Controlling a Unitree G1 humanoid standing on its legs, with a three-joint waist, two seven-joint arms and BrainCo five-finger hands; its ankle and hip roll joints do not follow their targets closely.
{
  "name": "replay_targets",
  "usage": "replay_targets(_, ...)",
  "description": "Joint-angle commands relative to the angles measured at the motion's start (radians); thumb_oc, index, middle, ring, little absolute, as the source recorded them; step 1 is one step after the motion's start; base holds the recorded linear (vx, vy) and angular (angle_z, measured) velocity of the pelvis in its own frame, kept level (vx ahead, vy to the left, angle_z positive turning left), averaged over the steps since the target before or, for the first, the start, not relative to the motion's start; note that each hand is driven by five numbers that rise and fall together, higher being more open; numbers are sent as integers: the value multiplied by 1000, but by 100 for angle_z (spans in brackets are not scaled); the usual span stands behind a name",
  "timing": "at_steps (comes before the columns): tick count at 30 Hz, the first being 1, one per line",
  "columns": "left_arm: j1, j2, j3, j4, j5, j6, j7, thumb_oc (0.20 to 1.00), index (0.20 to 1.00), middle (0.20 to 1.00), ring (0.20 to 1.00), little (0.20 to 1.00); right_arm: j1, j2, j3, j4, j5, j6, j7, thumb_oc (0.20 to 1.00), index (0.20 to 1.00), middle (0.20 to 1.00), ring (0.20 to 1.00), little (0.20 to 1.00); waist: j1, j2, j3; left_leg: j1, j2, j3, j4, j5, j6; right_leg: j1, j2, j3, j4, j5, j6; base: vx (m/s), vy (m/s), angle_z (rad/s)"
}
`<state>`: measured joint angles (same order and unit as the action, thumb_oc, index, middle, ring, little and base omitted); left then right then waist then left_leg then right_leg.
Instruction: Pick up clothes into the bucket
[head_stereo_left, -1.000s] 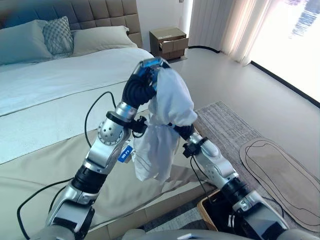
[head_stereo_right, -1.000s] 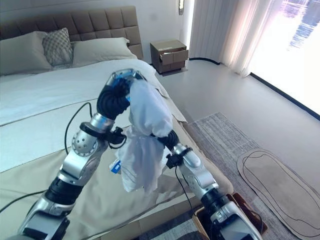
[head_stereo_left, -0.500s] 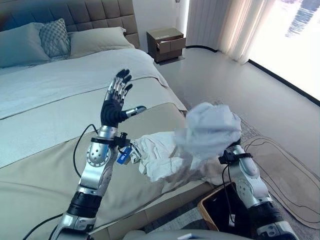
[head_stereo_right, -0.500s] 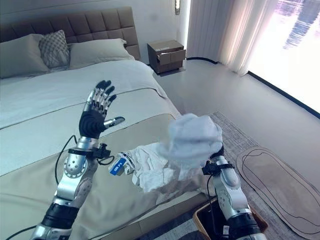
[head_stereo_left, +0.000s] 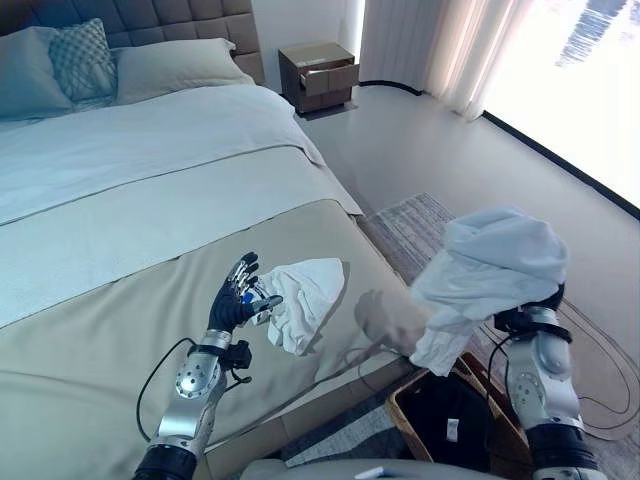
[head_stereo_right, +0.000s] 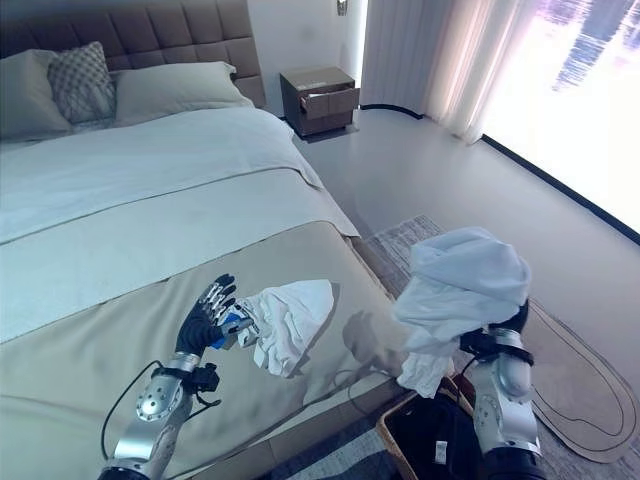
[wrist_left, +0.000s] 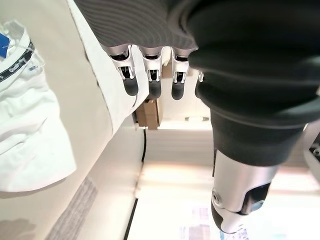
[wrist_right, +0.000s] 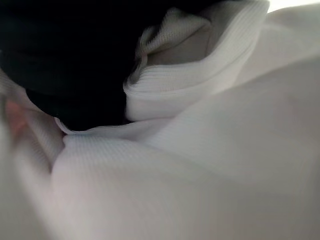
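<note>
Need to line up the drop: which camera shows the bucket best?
The left eye view: the dark-lined tan woven bucket sits on the floor by the bed, its open top showing below the hanging white garment. The right eye view cuts it off at the frame's bottom edge.

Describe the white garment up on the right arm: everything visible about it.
The white garment is a soft, crumpled bundle of ribbed-looking knit cloth, draped over the top of the raised right arm so that the right hand is hidden under it. A loose end hangs down toward the dark-lined bucket on the floor by the bed, without reaching it. In the right wrist view its folds and a ribbed hem lie close against the camera.
</note>
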<state>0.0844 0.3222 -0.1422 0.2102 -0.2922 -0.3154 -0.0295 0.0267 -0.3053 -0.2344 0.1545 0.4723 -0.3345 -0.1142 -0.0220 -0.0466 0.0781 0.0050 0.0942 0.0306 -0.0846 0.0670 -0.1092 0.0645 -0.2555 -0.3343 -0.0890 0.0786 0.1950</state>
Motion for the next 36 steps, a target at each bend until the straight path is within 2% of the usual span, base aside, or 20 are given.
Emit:
replay_targets(1,-16,-1,57,-14,-64,-52,-36,1000,1000,1000,1000,1000,-32,-40,-99,-111,-28,-108,-27,200,200,200,200,200,-27,-23,-7,-4,-8,58,89,-92,46,-56,9,26,84,14,1,-13,-28,-11)
replay_targets(2,-10,-22,70,-11,-121,-50,-48,1000,1000,1000,1000,1000,-15,-47,-126,-110,-32,-109,-34,200,200,200,200,200,-37,-25,-3,-3,-7,65,98,-98,49,-62,8,37,88,15,1,-11,-19,-21)
replay_targets(6,-5,-39,72,-15,-184,-47,-78,1000,1000,1000,1000,1000,11,-48,-154,-110,-27,-111,-32,200,200,200,200,200,-53,-22,8,-4,-6,85,126,-115,53,-76,6,64,101,13,1,-26,-14,-22)
replay_targets(16,-26,-35,29,-10,-178,-48,-93,1000,1000,1000,1000,1000,10,-27,-132,-81,-97,-87,-78,200,200,200,200,200,-74,-21,19,4,-15,113,185,-156,66,-71,-8,102,127,10,9,-2,40,-20)
replay_targets(18,-31,-26,20,-12,-166,-49,-92,1000,1000,1000,1000,1000,12,-21,-124,-83,-127,-74,-94,200,200,200,200,200,-82,-20,25,8,-30,120,190,-167,77,-77,-23,111,145,13,15,-37,110,-3)
replay_targets(20,-41,-8,14,-21,-149,-57,-86,1000,1000,1000,1000,1000,2,-24,-116,-67,-161,-59,-114,200,200,200,200,200,-88,-19,51,2,-48,135,207,-179,92,-106,-48,124,190,21,26,-142,189,-4)
replay_targets(21,-47,12,8,-42,-137,-65,-81,1000,1000,1000,1000,1000,-25,-37,-105,-36,-198,-43,-139,200,200,200,200,200,-86,-16,86,-6,-69,156,231,-199,111,-146,-78,137,247,27,36,-147,180,-18)
replay_targets(22,-48,12,9,-42,-137,-65,-80,1000,1000,1000,1000,1000,-27,-38,-104,-35,-199,-43,-140,200,200,200,200,200,-84,-17,88,-7,-70,159,234,-201,112,-150,-80,142,253,25,37,-175,209,-38)
replay_targets(23,-49,25,9,-68,-135,-75,-74,1000,1000,1000,1000,1000,-53,-42,-99,-11,-210,-36,-161,200,200,200,200,200,-78,-8,119,-14,-75,176,258,-214,122,-184,-109,130,309,27,41,-83,92,-40)
replay_targets(24,-50,25,10,-70,-135,-74,-73,1000,1000,1000,1000,1000,-56,-43,-99,-10,-210,-36,-162,200,200,200,200,200,-77,-9,121,-15,-76,177,262,-216,123,-187,-111,133,316,24,42,-118,110,-48)
replay_targets(25,-37,34,16,-91,-142,-78,-72,1000,1000,1000,1000,1000,-75,-54,-88,12,-230,-26,-174,200,200,200,200,200,-64,-1,139,-22,-81,188,276,-222,125,-201,-149,104,344,31,38,-44,25,-33)
replay_targets(26,-36,34,17,-92,-143,-77,-72,1000,1000,1000,1000,1000,-77,-54,-87,14,-231,-26,-175,200,200,200,200,200,-65,-2,139,-23,-81,188,277,-223,125,-202,-150,105,345,30,39,-84,-36,-30)
replay_targets(27,-22,37,28,-110,-166,-80,-77,1000,1000,1000,1000,1000,-80,-58,-83,20,-234,-20,-176,200,200,200,200,200,-62,0,155,-38,-77,190,292,-222,116,-198,-179,105,326,48,38,-100,-86,-15)
replay_targets(29,-20,39,29,-108,-173,-83,-75,1000,1000,1000,1000,1000,-89,-62,-72,28,-230,-22,-176,200,200,200,200,200,-60,-1,166,-58,-75,198,310,-219,112,-194,-186,92,302,60,38,-160,-97,-6)
replay_targets(30,-18,50,40,-117,-178,-89,-68,1000,1000,1000,1000,1000,-125,-69,-46,39,-207,-27,-163,200,200,200,200,200,-50,-9,187,-102,-59,225,335,-213,102,-210,-184,61,264,52,37,-165,-83,-1)
replay_targets(31,-18,51,42,-118,-178,-88,-68,1000,1000,1000,1000,1000,-128,-69,-45,41,-206,-28,-163,200,200,200,200,200,-49,-9,185,-107,-57,226,340,-214,101,-214,-181,63,262,53,36,-296,-232,-15)
replay_targets(32,-15,59,46,-128,-190,-99,-66,1000,1000,1000,1000,1000,-141,-80,-29,32,-205,-32,-155,200,200,200,200,200,-49,-14,216,-154,-25,223,375,-203,88,-245,-162,79,252,46,29,-139,-154,-35)
replay_targets(33,-17,59,47,-127,-190,-99,-66,1000,1000,1000,1000,1000,-144,-80,-28,34,-205,-33,-155,200,200,200,200,200,-48,-12,216,-160,-21,223,380,-204,87,-249,-160,80,254,46,27,-206,-207,-50)
replay_targets(35,-30,58,45,-145,-228,-114,-48,1000,1000,1000,1000,1000,-190,-93,16,32,-216,-37,-169,200,200,200,200,200,-52,2,266,-207,16,202,414,-194,82,-313,-127,100,288,27,8,-169,-139,-27)
replay_targets(36,-31,57,46,-144,-228,-114,-47,1000,1000,1000,1000,1000,-193,-93,16,34,-216,-37,-170,200,200,200,200,200,-52,3,265,-211,17,203,416,-194,82,-318,-127,102,291,27,7,-216,-161,-15)
